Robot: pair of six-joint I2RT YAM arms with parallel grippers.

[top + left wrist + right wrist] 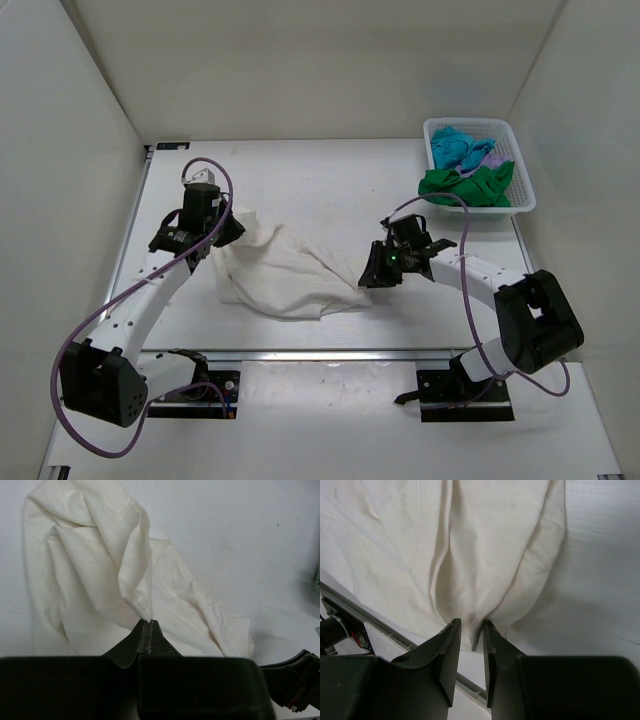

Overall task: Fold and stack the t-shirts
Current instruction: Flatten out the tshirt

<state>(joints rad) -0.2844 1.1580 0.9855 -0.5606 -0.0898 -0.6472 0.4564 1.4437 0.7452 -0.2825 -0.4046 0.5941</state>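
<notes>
Left gripper pinches cream-white t-shirt fold; right gripper jaws parted at its edge. White table, plain white walls.

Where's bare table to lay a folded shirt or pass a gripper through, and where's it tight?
The widest bare table lies beyond the cream-white t-shirt, from the left gripper across to the basket. It is crowded in the near middle, where that shirt spreads between the left gripper and the right gripper, and in the basket, heaped with coloured t-shirts.
</notes>
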